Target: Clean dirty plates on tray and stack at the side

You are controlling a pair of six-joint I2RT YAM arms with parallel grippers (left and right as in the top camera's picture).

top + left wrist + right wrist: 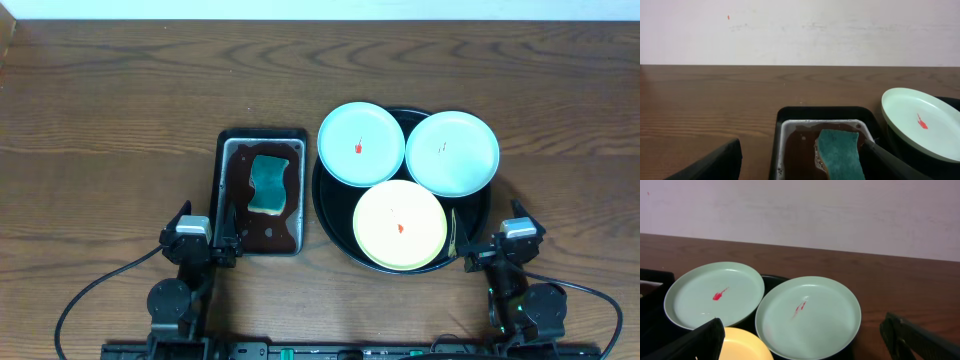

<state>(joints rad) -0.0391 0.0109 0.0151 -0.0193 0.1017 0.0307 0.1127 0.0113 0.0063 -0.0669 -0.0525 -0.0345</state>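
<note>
Left pincer (207,224) and right pincer (497,236) gape; tray (330,216) holds three plates (360,145), pan (262,133) a sponge (268,180).

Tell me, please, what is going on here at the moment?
Nothing is being handled yet. Both arms wait at the near side, with the left pincer and right pincer open and empty. On the black tray lie two blue-green plates at the back and a yellow plate in front, each with small specks at its centre. A green sponge lies in the metal pan of dark liquid beside the tray.
</note>
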